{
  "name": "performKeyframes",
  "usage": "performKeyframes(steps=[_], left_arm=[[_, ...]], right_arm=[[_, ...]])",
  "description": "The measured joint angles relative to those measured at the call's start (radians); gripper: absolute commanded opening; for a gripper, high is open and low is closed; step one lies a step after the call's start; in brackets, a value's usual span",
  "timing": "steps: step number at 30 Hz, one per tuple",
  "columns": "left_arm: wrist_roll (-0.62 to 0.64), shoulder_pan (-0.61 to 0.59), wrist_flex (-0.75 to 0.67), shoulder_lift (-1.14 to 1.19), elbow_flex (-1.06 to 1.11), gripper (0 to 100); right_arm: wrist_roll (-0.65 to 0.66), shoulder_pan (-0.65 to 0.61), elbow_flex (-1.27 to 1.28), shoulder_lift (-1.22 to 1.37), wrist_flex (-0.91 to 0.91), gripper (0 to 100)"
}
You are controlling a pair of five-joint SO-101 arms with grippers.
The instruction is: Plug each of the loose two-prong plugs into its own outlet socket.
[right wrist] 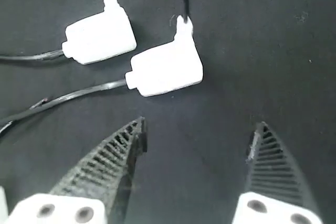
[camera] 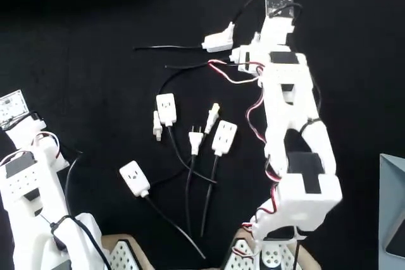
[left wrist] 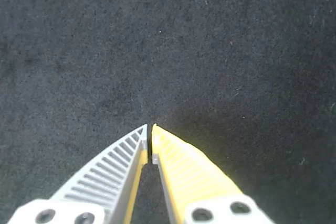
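Note:
Three loose white plugs lie mid-table: one (camera: 157, 124) beside an outlet socket (camera: 166, 109), one with yellowish prongs (camera: 212, 117), and one (camera: 195, 139) next to a second socket (camera: 224, 137). A third socket (camera: 135, 178) lies nearer the left arm (camera: 28, 175). At the far side rest two plugged white pairs (camera: 218, 37), which the right wrist view shows as one pair (right wrist: 165, 67) and another (right wrist: 100, 35). My right gripper (right wrist: 197, 132) is open just short of the nearer pair, holding nothing. My left gripper (left wrist: 151, 127) is shut and empty over bare black cloth.
Black cords run from the plugs and sockets toward the table's near edge (camera: 190, 219). The right arm (camera: 291, 112) stretches across the right side with red and white wires along it. A grey box (camera: 393, 207) stands at the right edge.

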Motion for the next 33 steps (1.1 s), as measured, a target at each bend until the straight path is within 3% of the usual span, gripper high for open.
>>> performKeyframes(steps=[5,14,25,33], left_arm=[[0.000,0.000,-0.005,0.000,0.000,3],[0.000,0.000,-0.006,0.000,0.000,3],[0.000,0.000,-0.006,0.000,0.000,3],[0.000,0.000,-0.006,0.000,0.000,3]], right_arm=[[0.000,-0.020,0.000,-0.118,0.150,20.1],[0.043,-0.215,0.104,-0.374,0.407,19.8],[0.023,-0.559,0.229,-0.330,0.399,19.8],[-0.015,-0.628,0.109,-0.063,0.341,19.8]])
